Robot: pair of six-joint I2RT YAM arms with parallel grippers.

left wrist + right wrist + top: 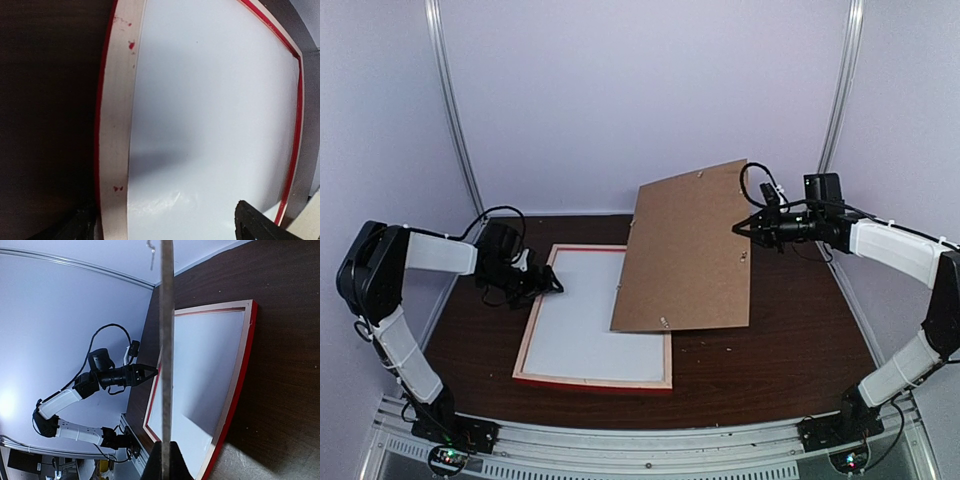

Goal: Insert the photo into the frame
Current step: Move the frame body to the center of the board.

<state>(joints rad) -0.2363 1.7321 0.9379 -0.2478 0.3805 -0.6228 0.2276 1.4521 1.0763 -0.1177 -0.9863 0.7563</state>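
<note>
**Top view:** The frame [535, 325] lies back-up at the middle of the table [790, 370]. Its pale wood shows, with red along the edges. A white sheet [585, 320] fills its opening; whether that is the photo, I cannot tell. The left fingers [552, 283] are spread wide and hold nothing, at the frame's 9 o'clock rail near the far corner. A brown backing board [685, 250] hangs tilted over the frame's 2 o'clock corner. The closed right fingers [748, 228] pinch it at its 3 o'clock edge.

**Left wrist:** The pale rail runs from 12 to 6 o'clock, with the white sheet toward 3 and the dark table toward 9. The two fingertips [252, 225] sit far apart at the bottom.

**Right wrist:** The board shows edge-on as a thin line from 12 down to 6, where it is clamped. The frame lies flat toward 4 o'clock.
</note>
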